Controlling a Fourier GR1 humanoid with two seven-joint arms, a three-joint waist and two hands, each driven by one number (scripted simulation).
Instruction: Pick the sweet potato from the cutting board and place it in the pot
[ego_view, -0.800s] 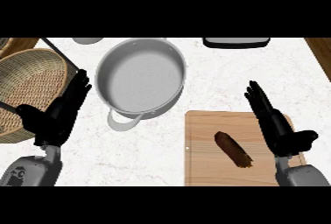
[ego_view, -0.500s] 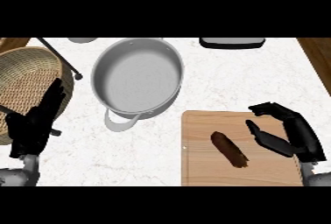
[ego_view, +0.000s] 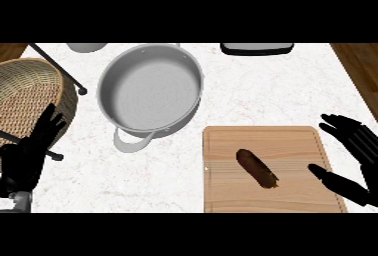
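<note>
A brown sweet potato (ego_view: 258, 168) lies slantwise on the wooden cutting board (ego_view: 221, 195) at the lower middle. My right hand (ego_view: 359, 155) is at the board's right edge, open, fingers spread above and thumb low, a short gap from the potato and not touching it. The grey pot (ego_view: 150, 91) stands to the upper left of the board, with nothing inside and one handle toward me. At the lower left my left hand (ego_view: 28, 157) rests open, fingers up, beside the basket.
A wicker basket (ego_view: 28, 100) fills the left edge. A thin black rod (ego_view: 59, 70) crosses above it toward the pot. A dark tray (ego_view: 256, 48) and a pale bowl (ego_view: 86, 47) sit at the back edge. Wood shows at the right of the counter.
The view has shifted. My right hand went from curled over the board's right side to open at its right edge. The left hand has sunk lower left.
</note>
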